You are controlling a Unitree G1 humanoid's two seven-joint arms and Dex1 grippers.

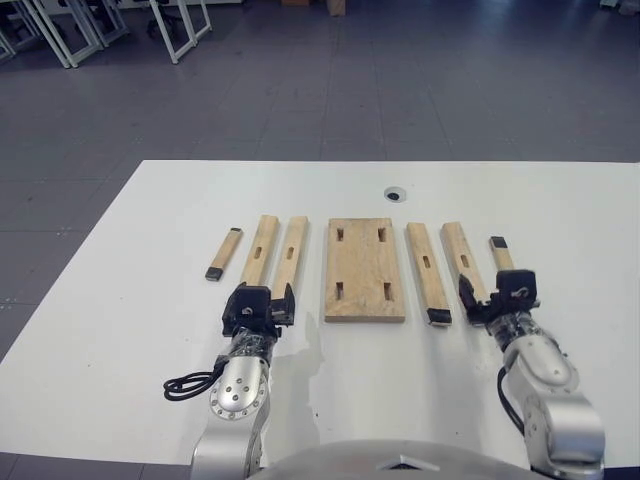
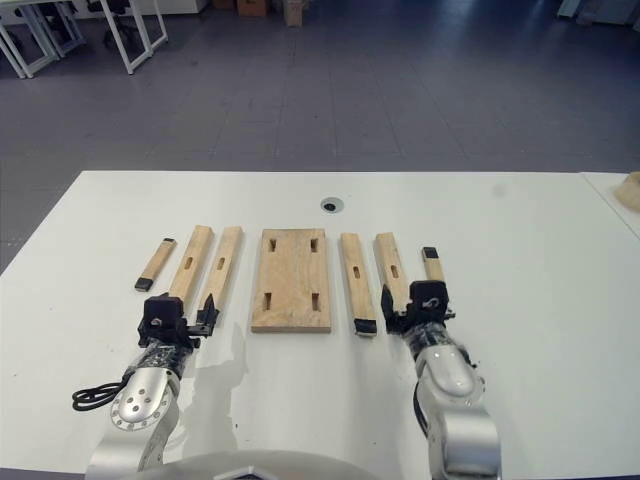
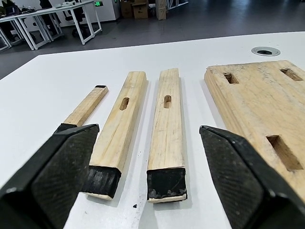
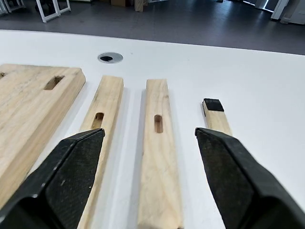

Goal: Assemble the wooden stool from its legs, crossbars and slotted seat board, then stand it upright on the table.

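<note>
Parts are all lying flat on the tabletop (image 1: 150, 250), nothing joined yet. Seat board (image 1: 365, 268) sits in the middle with its slots up, inner left leg (image 1: 291, 255) and outer left leg (image 1: 260, 250) lie beside it, left crossbar (image 1: 225, 253) is beyond those, and a matching set is on the other side.

Left tool (image 1: 264, 293) hovers wide open at the near ends of both left legs, holding nothing. Right tool (image 1: 494, 287) is open and empty too, over the near end of the outer right leg (image 1: 462, 258).

My take: the left one straddles two legs, so I'd shift it over just one before closing, or it'll drag both. Grab near the black-capped end, keep the slot free for a crossbar, and lift level.
</note>
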